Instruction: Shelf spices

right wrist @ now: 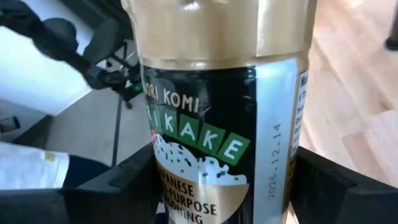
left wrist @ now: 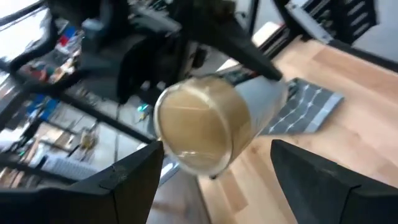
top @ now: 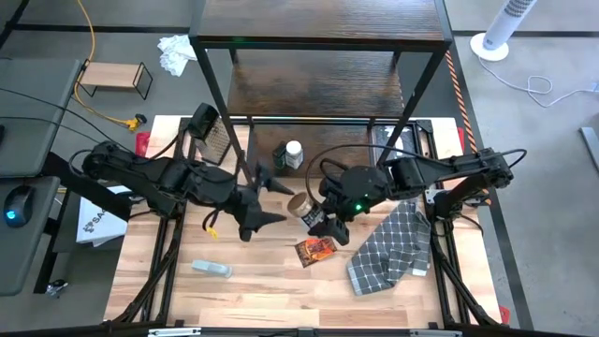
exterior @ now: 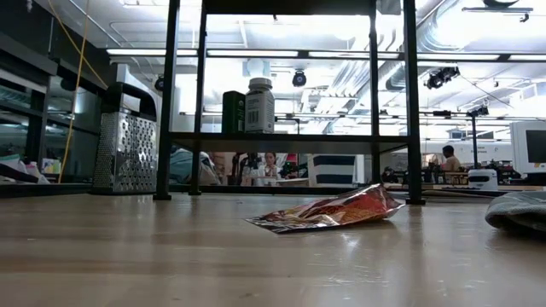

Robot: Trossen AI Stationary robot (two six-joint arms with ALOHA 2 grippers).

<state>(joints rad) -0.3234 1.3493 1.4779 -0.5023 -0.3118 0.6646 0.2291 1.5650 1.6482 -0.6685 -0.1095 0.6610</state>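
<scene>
Right wrist view: the right gripper's (right wrist: 217, 180) fingers pinch the tan-lidded jar (right wrist: 221, 93), held above the wooden worktop (top: 262, 281) before the shelf (top: 318, 37). The left gripper (top: 267, 201) waits nearby, fingers spread. A white-capped jar (exterior: 259, 104) and dark jar (exterior: 233, 111) stand on the shelf's lowest board; the packet (exterior: 328, 211) lies on the worktop.

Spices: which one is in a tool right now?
The tan-lidded furikake jar, shut in the right tool above the table. The packet lies on the table; the white-capped jar and dark jar stand shelved.
</scene>
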